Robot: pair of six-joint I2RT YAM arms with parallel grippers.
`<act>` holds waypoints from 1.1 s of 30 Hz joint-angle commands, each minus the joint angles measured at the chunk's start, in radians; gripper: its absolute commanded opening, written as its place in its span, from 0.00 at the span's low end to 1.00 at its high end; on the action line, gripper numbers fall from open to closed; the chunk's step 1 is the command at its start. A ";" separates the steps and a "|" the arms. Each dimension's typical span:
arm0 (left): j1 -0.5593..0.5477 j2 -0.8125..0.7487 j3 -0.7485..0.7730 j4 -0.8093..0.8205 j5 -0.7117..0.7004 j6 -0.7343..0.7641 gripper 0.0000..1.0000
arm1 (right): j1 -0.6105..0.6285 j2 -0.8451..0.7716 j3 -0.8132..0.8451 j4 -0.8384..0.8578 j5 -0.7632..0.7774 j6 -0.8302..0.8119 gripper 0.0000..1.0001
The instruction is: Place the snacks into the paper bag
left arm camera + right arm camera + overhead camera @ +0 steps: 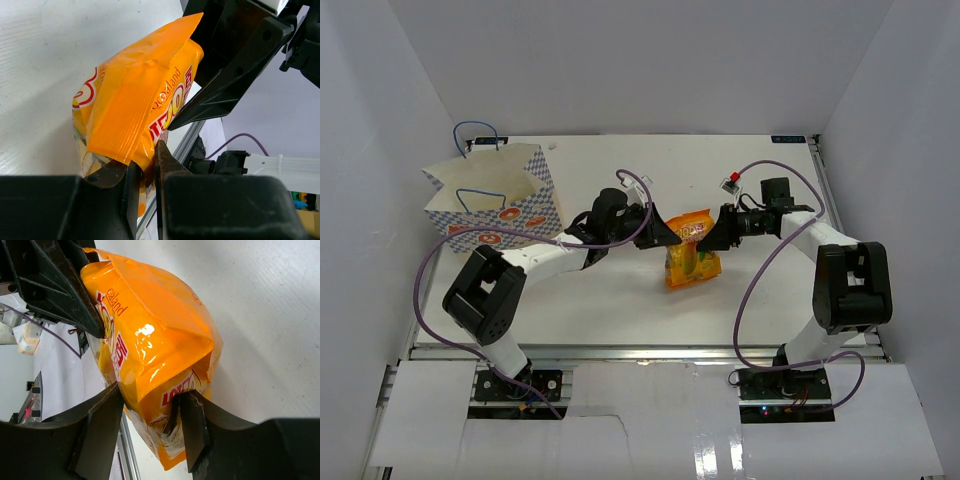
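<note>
One of the snacks, an orange pouch (692, 255), hangs above the middle of the table between my two grippers. My left gripper (665, 235) is shut on one edge of the pouch (135, 100); in the left wrist view its jaws (145, 155) pinch the crimped seam. My right gripper (712, 238) is at the pouch's opposite end. In the right wrist view its fingers (150, 400) stand apart, either side of the pouch (150, 330). The paper bag (510, 205), white with blue checks, stands open at the far left, apart from both grippers.
The bag's blue cord handle (480, 130) sticks up near the back left wall. White enclosure walls (880, 120) close the table in on three sides. A metal rail (640, 352) runs along the near edge. Purple cables (760, 280) loop beside each arm.
</note>
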 commanded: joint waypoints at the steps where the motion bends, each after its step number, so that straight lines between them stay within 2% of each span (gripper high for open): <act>1: -0.018 -0.065 -0.002 0.068 0.072 -0.009 0.00 | 0.020 0.003 0.048 -0.006 -0.021 -0.040 0.53; 7: -0.018 -0.073 -0.016 0.066 0.075 0.018 0.00 | 0.034 0.023 0.053 -0.019 -0.018 -0.058 0.55; 16: -0.018 -0.079 -0.044 0.061 0.084 0.064 0.00 | 0.046 0.104 0.112 -0.084 -0.010 -0.100 0.68; 26: -0.018 -0.146 -0.068 0.048 0.043 0.146 0.00 | 0.051 0.099 0.135 -0.108 -0.006 -0.158 0.71; 33: -0.018 -0.212 -0.077 -0.003 0.012 0.225 0.00 | 0.051 0.076 0.145 -0.118 0.017 -0.204 0.77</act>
